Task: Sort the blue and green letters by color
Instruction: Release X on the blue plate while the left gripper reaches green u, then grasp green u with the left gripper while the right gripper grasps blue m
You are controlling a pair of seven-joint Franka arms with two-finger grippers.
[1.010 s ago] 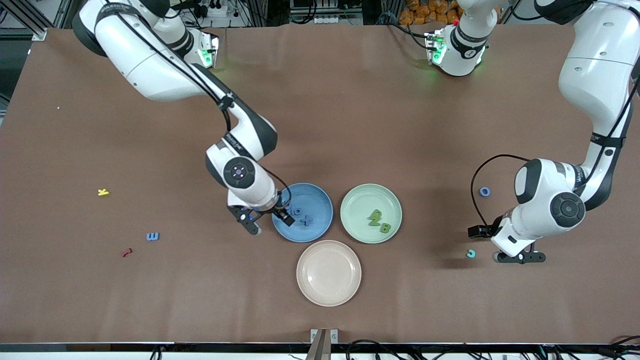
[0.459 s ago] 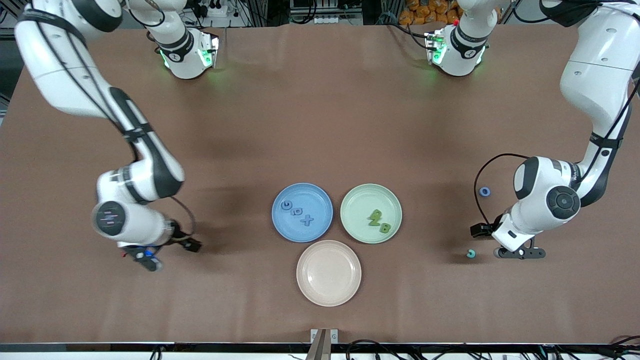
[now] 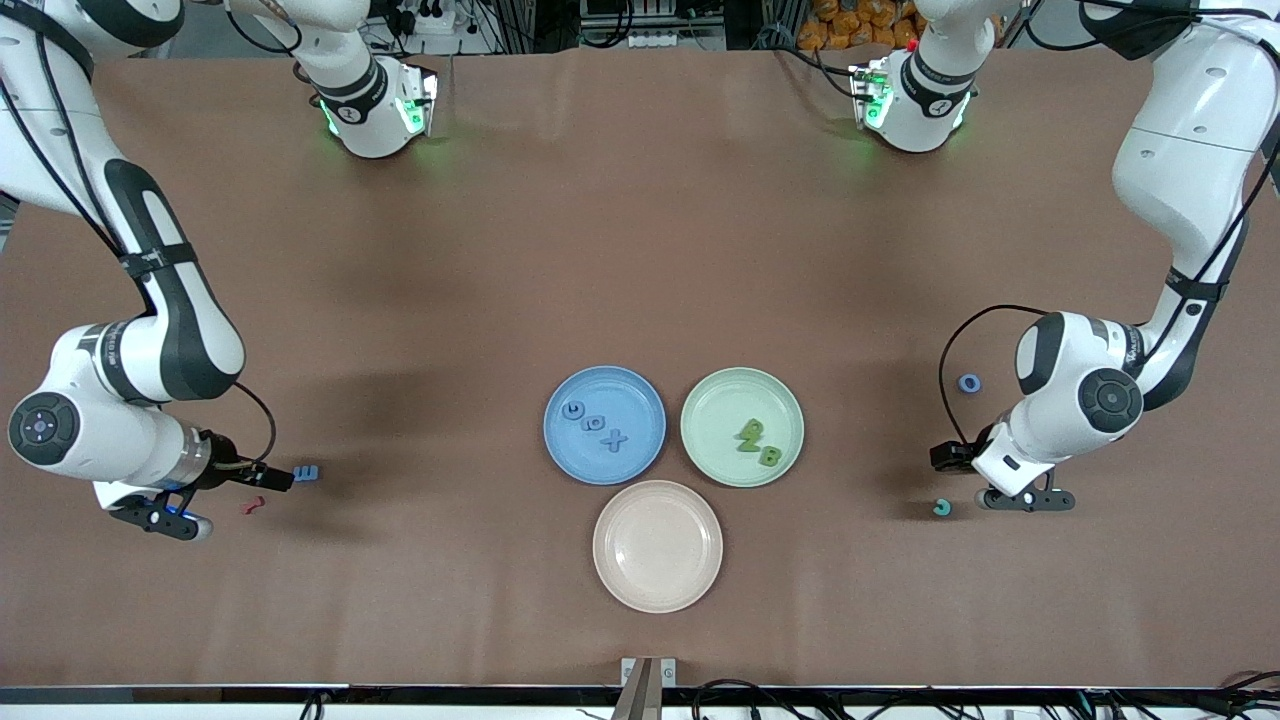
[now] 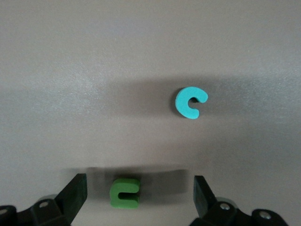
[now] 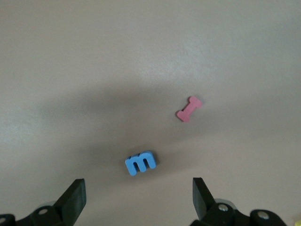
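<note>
With both grippers wide and empty, we hover our right gripper over the blue m, needing descent.

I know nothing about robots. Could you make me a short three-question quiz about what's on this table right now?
1. True or false: the pink plate holds a letter.
2. How many letters lie in the blue plate?
3. Which lies between the left gripper's fingers: (a) green letter, (b) teal letter, (c) a yellow letter?

Key
1. False; it is bare.
2. Three.
3. (a); the gripper is open, and the letter lies on the table.
</note>
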